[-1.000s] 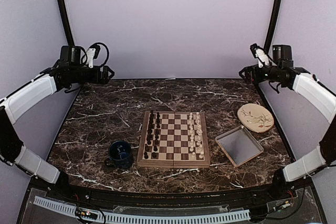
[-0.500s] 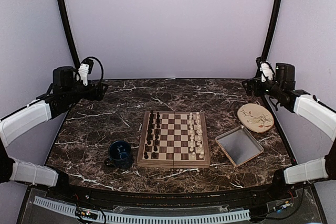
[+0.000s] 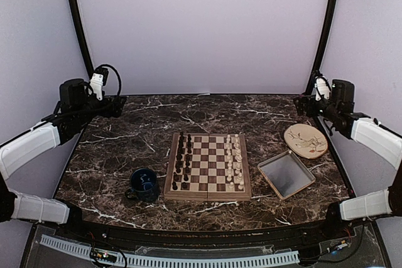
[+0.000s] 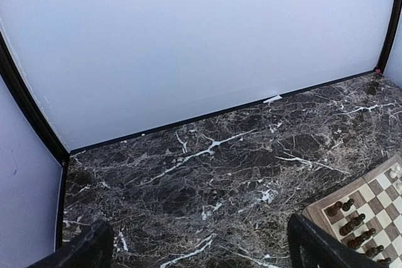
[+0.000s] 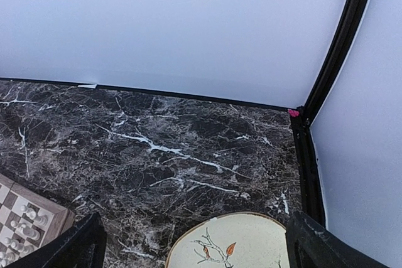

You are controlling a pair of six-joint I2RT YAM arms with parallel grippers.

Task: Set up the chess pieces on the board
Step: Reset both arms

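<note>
Hovering over the far left corner of the desk point(image 3: 125, 142), my left end effector point(image 3: 118, 106) is released and empty. My right end effector point(image 3: 303, 105) hangs over the far right corner, fingers spread wide, grasping nothing. The board point(image 3: 207, 161) lies near the middle of the desk. The dark chess pieces point(image 3: 182, 161) stand in two files along its left side and the cream chess pieces point(image 3: 234, 161) in two files along its right. To me the set-up looks done or close to it, though the figures are too small to check square by square.

The danger is any correction I try. The pieces stand tight together, so open fingers coming down on one could topple its neighbours. The blue mug point(image 3: 143, 183) sits just beside the board's left edge and the grey tray point(image 3: 287, 175) near its right. A low sweep could catch either.
</note>
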